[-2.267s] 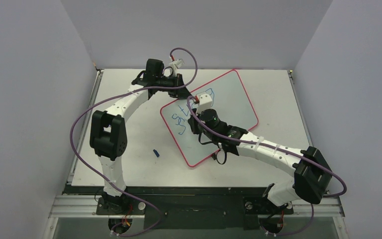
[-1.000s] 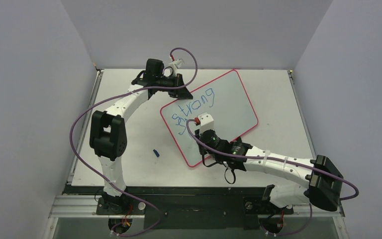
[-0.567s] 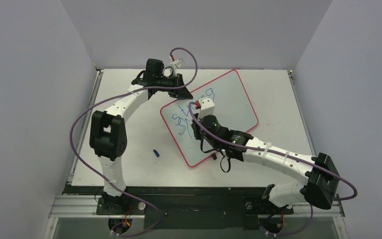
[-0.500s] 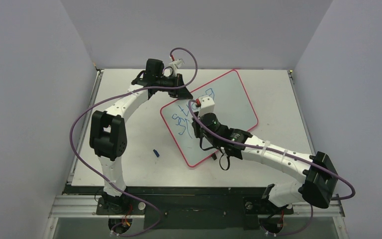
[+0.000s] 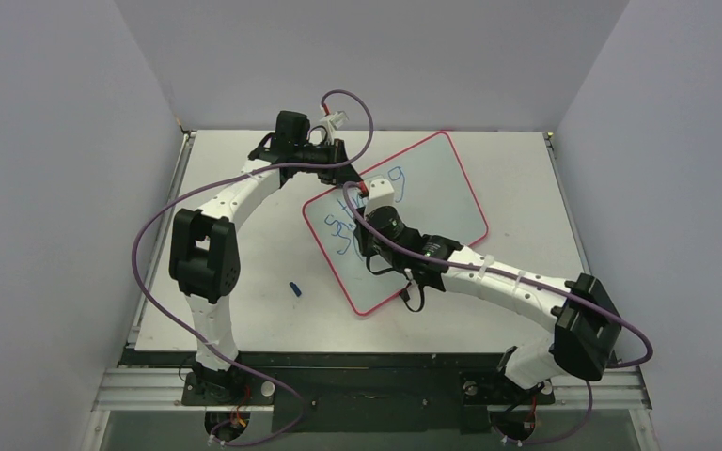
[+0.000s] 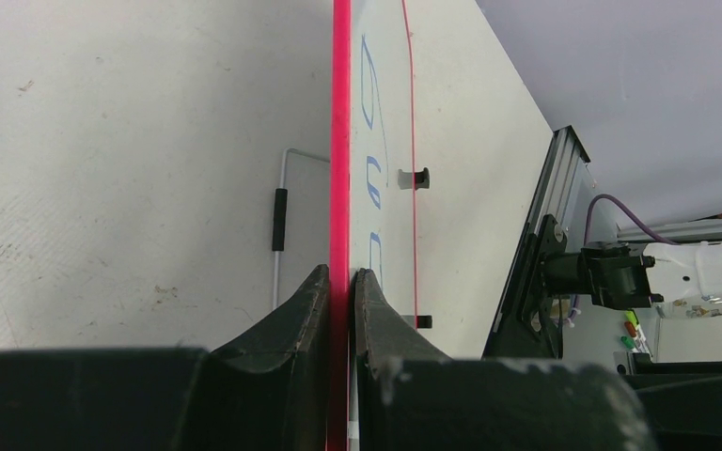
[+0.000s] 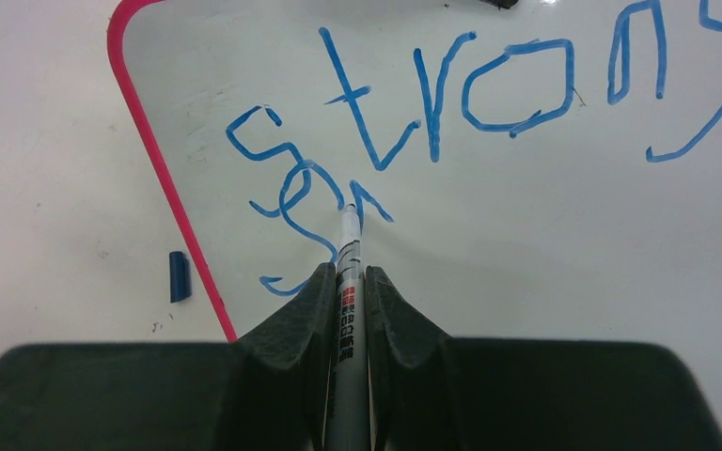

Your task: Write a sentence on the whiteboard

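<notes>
Left pincer [image 6: 341,275] is clamping the whiteboard [image 5: 442,188] rim; right pincer [image 7: 349,273] is gripping the marker [image 7: 348,246], starting the second line of the sentence [image 7: 430,103] below "strong"

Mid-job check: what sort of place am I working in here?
Most likely a lab robot cell: plain grey walls box in a white table, an aluminium frame runs along its near edge, and the whiteboard sits on it.

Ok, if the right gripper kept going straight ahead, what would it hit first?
The whiteboard. The marker in the right gripper seems to touch it, just under the blue writing.
</notes>
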Available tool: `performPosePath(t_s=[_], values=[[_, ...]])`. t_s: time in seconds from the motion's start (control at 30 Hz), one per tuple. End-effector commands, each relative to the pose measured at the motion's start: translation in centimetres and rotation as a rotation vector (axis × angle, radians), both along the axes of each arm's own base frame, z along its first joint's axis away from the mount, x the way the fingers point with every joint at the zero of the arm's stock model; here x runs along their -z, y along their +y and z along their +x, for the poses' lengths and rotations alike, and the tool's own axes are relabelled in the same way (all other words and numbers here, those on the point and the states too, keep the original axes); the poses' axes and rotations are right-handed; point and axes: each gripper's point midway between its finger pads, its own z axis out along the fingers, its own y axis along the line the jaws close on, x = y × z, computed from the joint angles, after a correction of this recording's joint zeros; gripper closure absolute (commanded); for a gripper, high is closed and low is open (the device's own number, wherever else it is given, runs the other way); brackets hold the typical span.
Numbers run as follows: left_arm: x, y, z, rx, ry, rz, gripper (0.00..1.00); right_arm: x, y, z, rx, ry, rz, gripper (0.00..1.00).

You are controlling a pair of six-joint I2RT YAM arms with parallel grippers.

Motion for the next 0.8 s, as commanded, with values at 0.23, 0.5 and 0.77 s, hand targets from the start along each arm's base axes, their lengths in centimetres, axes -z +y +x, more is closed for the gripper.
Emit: performPosePath(t_s=[0.23, 0.5, 0.77], values=[[-2.7, -0.4, -0.3, 0.036, -0.131, -0.011, 1.0, -1.1, 0.0, 2.2, 0.042, -0.034, 0.045, 1.0], [-2.7, -0.4, -0.3, 0.037, -0.131, -0.012, 1.0, 0.9, -1.8, 2.0, 0.076, -0.004, 0.015, 1.0], [-2.6, -0.4, -0.3, 0.036, -0.127, -0.01, 1.0, 3.5, -2.9, 0.8, 0.095, 0.047, 0.001, 1.0]])
